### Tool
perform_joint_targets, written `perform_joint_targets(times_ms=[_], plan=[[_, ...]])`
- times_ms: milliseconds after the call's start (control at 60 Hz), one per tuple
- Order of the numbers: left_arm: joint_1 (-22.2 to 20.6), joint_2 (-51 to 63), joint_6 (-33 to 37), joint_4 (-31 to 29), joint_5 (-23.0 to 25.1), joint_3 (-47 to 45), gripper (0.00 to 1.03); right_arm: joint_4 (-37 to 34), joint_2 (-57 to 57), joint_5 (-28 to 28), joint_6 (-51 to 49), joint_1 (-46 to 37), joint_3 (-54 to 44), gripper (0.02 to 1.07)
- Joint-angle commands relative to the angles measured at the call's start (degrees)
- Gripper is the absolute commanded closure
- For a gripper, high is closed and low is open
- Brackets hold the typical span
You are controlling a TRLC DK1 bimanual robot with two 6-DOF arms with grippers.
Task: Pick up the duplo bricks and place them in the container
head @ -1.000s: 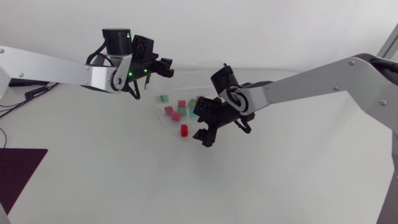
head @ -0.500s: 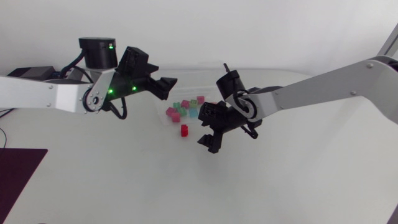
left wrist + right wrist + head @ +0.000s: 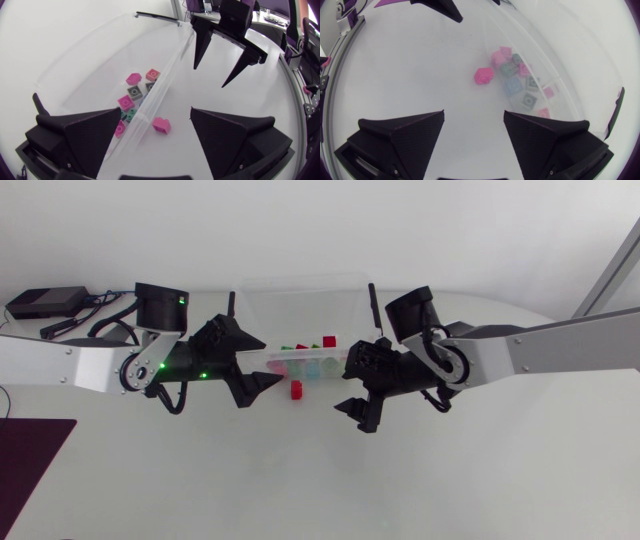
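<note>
- Head view, looking down: the robot's left arm comes in from the left side. Its left gripper (image 3: pixel 270 363) hangs low over the table (image 3: pixel 200 480), wedge fingers spread wide and nothing held between them.
- Left wrist view confirms this: the left gripper (image 3: pixel 156 114) is agape, and the red brick (image 3: pixel 161 125) lies on the table beyond the gap between its two fingers, touched by neither.
- From above, that red brick (image 3: pixel 296 389) is the only one outside the tub. It sits just beside the near long wall of the container (image 3: pixel 300 280), close to the left gripper's lower fingertip.
- The container is a clear tub whose long side runs left to right. A cluster of stored bricks (image 3: pixel 305 360) (pink, red and green) lies inside against that same wall.
- Further right, the right gripper (image 3: pixel 342 392) faces the red brick from the other side, fingers also spread wide and empty.
- Right wrist view shows the red brick (image 3: pixel 483 76) ahead of the right gripper (image 3: pixel 473 114), apart from its fingertips rather than between them.
- My reading: the left gripper is the nearer but does not yet straddle the brick. The brick looks oblong, with its long axis running front to back. The clear wall right beside it is what a closing finger could catch.
</note>
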Motion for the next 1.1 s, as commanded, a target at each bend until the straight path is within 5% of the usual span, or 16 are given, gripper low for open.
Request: perform_joint_targets(times_ms=[0,550,900,1017,1083], plan=[[0.28,2.59,0.19,-1.00,0.12,-1.01,0.07,0.53,-0.73,-0.07,0.72,-0.09,-1.66,0.21],[-0.60,10.15,-0.96,-1.35,-3.39,12.97,0.07,0.71,-0.20,0.19,1.07,-1.41,1.33,0.21],[-1.48,2.50,-7.37,11.57,-7.79,8.66,0.07,8.44,4.45,2.74,4.50,-4.57,5.20,0.21],[-1.66,-6.47,-7.64,9.72,-7.61,2.77,0.07,9.67,8.06,3.36,5.11,-5.89,9.68,0.21],[-1.66,-12.09,-4.30,1.72,-3.74,-1.27,0.07,9.67,9.82,3.36,5.29,-6.51,12.23,0.21]])
